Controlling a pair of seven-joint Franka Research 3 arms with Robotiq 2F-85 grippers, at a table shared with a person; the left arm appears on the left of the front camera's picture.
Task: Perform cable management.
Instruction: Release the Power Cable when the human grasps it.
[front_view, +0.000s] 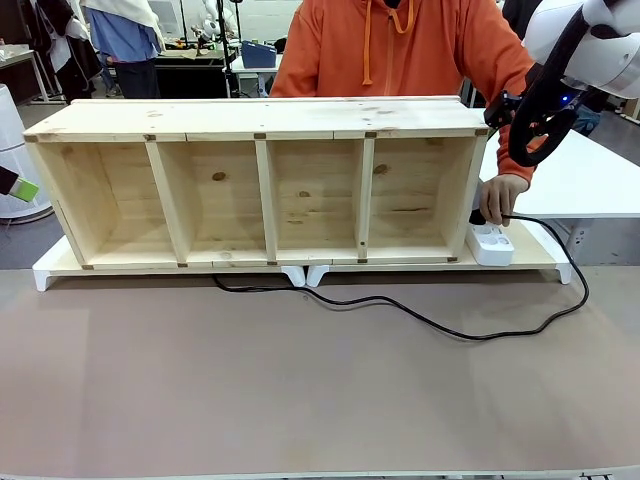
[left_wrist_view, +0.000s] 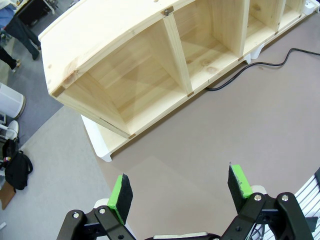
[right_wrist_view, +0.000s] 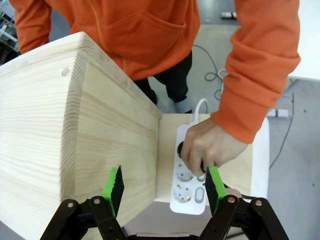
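On the brown table (front_view: 300, 400), in front of the wooden shelf (front_view: 260, 190), lies the cable (front_view: 440, 325). It is long, thin and black. It starts under the middle of the shelf, snakes across the table to the right, curls round in a big loop and goes up to the person's hand (front_view: 498, 197). The hand is curled tight around the black plug end and presses it down on the white power strip (front_view: 491, 243). The strip sits on a flat board just beside the right end of the shelf.

Four boxes make up the shelf, and I see nothing in them.

Up above the strip hangs the right gripper (right_wrist_view: 164, 183), its green fingers wide apart and holding nothing. Over the table by the shelf's other end, the left gripper (left_wrist_view: 181, 193) is spread wide too.
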